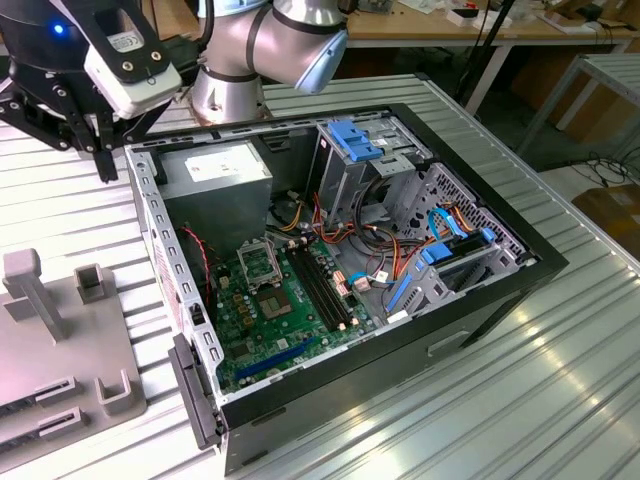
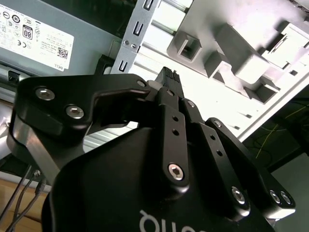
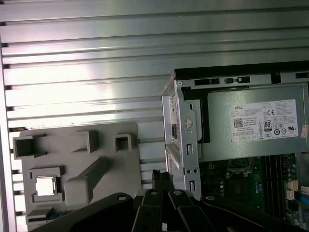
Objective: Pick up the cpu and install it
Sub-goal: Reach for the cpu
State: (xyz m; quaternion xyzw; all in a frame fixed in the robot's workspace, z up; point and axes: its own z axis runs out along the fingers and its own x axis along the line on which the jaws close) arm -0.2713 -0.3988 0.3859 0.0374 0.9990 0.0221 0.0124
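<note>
The cpu (image 3: 46,186), a small silvery square chip, lies flat in a recess of the grey fixture (image 3: 77,159) on the table beside the computer case. My gripper (image 3: 161,178) hangs above the table between the fixture and the case's corner by the power supply (image 3: 251,123). Its black fingers (image 2: 166,77) are pressed together with nothing between them, so it is shut and apart from the cpu. In the exterior view the gripper (image 1: 103,165) is at the upper left, just left of the case's back corner. The metal-framed socket (image 1: 262,262) sits on the green board (image 1: 270,320) inside the case.
The open black computer case (image 1: 520,270) lies on the ribbed metal table (image 1: 540,400), with blue drive brackets (image 1: 352,138), bundled cables and memory slots (image 1: 325,290) inside. The grey fixture (image 1: 60,340) carries upright posts and blocks at the exterior view's left.
</note>
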